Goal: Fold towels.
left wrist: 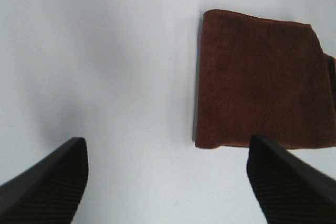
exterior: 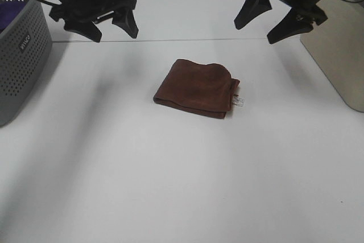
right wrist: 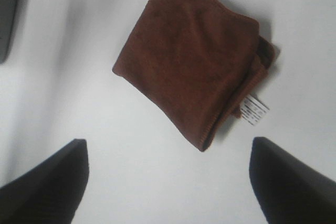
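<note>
1. While both arms hang raised at the far side, the white table fills most of the view, and the space around its middle looks like working room for folding
2. A grey perforated basket stands at the left edge with a purple cloth inside, well apart from the work; it is probably a store for cloths
3. The towel, dark reddish-brown, lies near the table's centre, between the two arms. It is folded into a thick, roughly square pad with layered edges on its right side, so the folding looks done or nearly so
4. The left gripper hovers above the table, jaws spread wide, holding and touching nothing
5. The right gripper likewise hovers wide open and empty, clear of the towel
6. A small white tag sticks out at the towel's near right corner
</note>
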`<move>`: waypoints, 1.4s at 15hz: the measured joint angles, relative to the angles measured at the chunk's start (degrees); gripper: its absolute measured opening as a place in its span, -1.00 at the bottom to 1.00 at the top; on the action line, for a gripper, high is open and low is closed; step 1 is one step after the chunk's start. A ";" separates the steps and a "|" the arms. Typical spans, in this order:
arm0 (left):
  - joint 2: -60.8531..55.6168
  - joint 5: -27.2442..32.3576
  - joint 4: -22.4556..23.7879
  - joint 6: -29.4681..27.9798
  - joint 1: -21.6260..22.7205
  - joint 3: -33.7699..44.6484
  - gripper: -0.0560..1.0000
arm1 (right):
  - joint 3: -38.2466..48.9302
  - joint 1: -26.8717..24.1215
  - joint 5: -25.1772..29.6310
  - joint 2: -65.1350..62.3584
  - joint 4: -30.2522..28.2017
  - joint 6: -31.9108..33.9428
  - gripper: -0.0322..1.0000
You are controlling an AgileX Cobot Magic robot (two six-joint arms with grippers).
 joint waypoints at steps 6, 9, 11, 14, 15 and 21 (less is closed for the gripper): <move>-15.47 18.39 10.60 -3.15 0.00 0.00 0.56 | 0.00 10.20 8.37 -13.41 -21.14 10.03 0.63; -21.60 20.11 17.36 -5.79 0.00 0.00 0.56 | 0.11 13.92 8.71 -17.42 -27.10 13.35 0.63; -27.96 20.17 21.66 -7.56 0.00 1.38 0.56 | 2.58 14.78 8.71 -21.49 -28.71 14.78 0.63; -40.16 20.17 24.64 -8.59 0.00 12.26 0.56 | 12.03 14.78 8.94 -28.71 -30.37 15.64 0.63; -44.52 20.17 24.75 -8.65 0.00 17.53 0.56 | 15.76 14.78 8.94 -31.17 -30.37 15.64 0.63; -75.11 16.33 24.87 -11.17 0.00 53.74 0.56 | 42.17 14.78 8.14 -48.59 -30.37 15.64 0.63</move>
